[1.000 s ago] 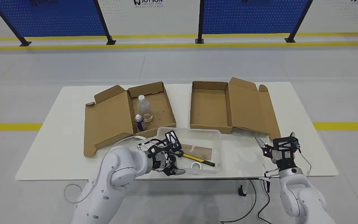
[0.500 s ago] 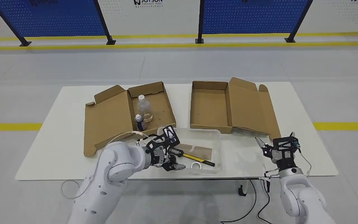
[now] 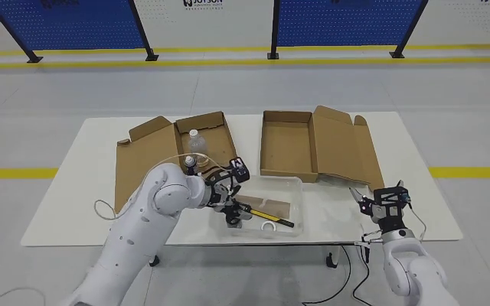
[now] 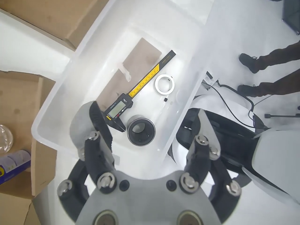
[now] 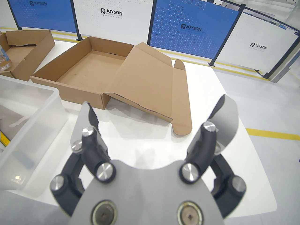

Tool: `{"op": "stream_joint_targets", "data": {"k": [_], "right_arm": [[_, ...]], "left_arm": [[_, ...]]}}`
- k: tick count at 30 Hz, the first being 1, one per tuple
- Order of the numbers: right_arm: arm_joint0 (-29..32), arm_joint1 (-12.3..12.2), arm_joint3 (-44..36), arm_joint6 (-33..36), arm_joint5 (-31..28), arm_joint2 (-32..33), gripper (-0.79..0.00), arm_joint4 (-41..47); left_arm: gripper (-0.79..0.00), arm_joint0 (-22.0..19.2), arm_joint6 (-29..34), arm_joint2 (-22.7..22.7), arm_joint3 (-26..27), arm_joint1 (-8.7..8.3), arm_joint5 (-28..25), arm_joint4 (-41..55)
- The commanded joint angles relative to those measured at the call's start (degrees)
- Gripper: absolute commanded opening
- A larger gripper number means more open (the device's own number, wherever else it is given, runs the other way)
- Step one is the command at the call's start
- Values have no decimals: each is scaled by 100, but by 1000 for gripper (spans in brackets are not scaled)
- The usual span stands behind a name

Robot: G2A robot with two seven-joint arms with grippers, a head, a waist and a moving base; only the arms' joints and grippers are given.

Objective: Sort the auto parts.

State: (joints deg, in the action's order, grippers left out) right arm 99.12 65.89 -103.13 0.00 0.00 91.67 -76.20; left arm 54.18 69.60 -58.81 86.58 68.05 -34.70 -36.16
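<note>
Moved since a second ago: left arm, shifted slightly over the bin's left end; right arm unchanged.

1. Left pincer (image 4: 146,107): released, jaws spread wide, nothing held. It points down into the bin, apparently lined up to straddle item 2.
2. Dark cylindrical sleeve (image 4: 140,133): stands on end, bore up, on the bin floor just beside the caliper's head. Upright, it offers its round wall to the jaws.
3. Digital caliper (image 4: 140,83): lies flat on a diagonal, beam running away from the sleeve.
4. Silver ring (image 4: 164,84): flat, just beside the caliper's beam.
5. Clear plastic bin (image 4: 140,1): at the table's near edge between the arms; judged the source of unsorted parts.
6. Left cardboard box (image 3: 218,153): open, holds a clear bottle (image 3: 195,145) and a small can (image 3: 189,164). Right cardboard box (image 3: 287,149): open, bare. Both probably sorting destinations.
7. Right pincer (image 5: 154,101): released, nothing held, over the table's near right corner, well apart from the bin's parts; seemingly parked.
</note>
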Motion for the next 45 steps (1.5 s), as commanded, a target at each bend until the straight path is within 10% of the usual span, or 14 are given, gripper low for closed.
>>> {"op": "stream_joint_targets", "data": {"k": [1, 23, 45], "right_arm": [[0, 0, 0, 0, 0, 0, 0, 0], [0, 0, 0, 0, 0, 0, 0, 0], [0, 0, 0, 0, 0, 0, 0, 0]], "left_arm": [[-409, -173, 28, 271, -170, -36, 29, 51], [-348, -1212, 209, 1671, -1029, -463, 211, 729], [-480, -1593, 21, 2204, -1622, -293, 380, 275]]}}
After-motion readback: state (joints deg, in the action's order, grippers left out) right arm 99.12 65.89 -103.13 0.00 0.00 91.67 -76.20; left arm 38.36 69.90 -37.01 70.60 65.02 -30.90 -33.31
